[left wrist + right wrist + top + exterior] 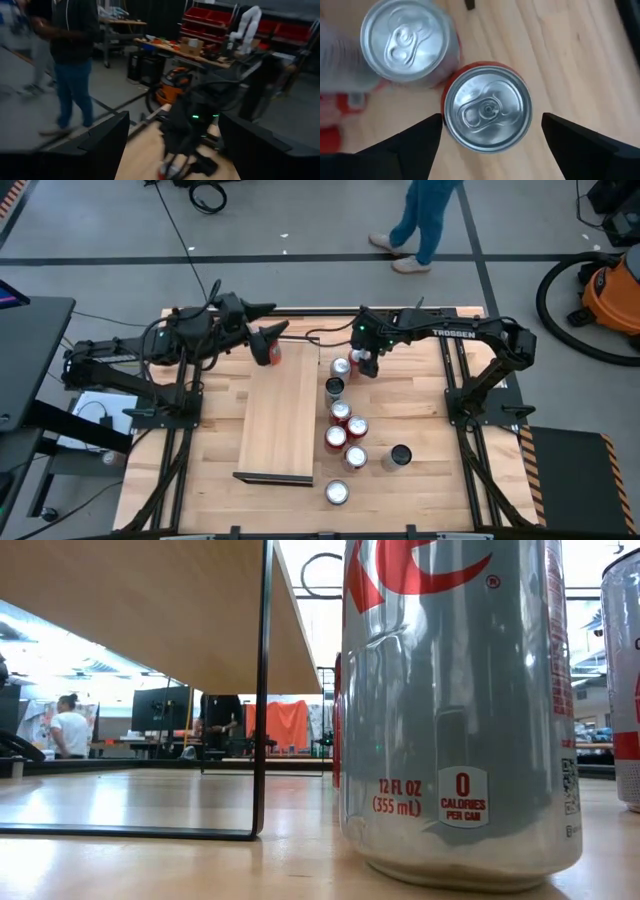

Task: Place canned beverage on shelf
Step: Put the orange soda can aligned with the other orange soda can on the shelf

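Grey concrete floor (300, 230) with dark tape lines, orange shop vacuum (610, 295) at one side, person (420, 225) walking past, red storage bins (210, 17) along the far wall
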You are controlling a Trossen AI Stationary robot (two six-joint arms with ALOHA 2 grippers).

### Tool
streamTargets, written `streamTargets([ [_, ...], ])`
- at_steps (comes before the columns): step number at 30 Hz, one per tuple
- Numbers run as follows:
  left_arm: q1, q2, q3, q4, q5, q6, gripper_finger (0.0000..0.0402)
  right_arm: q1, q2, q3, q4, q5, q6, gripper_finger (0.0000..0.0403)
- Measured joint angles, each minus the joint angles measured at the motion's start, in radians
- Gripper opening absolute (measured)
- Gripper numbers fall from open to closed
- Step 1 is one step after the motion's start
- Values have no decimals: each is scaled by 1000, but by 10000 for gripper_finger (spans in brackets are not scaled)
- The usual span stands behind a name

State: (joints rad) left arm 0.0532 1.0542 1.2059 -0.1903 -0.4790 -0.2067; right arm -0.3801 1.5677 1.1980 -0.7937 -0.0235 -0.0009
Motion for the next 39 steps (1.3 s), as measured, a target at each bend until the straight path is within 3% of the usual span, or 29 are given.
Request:
streamTargets([
  [11,64,0,0,96,-2,302,318,24,0,0,-87,6,499,320],
  [16,73,0,0,101,13,314,318,51,0,0,-142,-88,388,320],
  [19,105,-2,0,85,105,254,318,82,0,0,-197,-100,335,319],
  [26,206,-3,0,-10,367,84,318,191,0,66,-259,39,160,319],
  [33,249,-2,34,-205,449,-45,318,201,0,170,-251,126,-24,319],
  [39,235,28,143,-399,451,-110,318,106,0,205,-175,88,-179,319],
])
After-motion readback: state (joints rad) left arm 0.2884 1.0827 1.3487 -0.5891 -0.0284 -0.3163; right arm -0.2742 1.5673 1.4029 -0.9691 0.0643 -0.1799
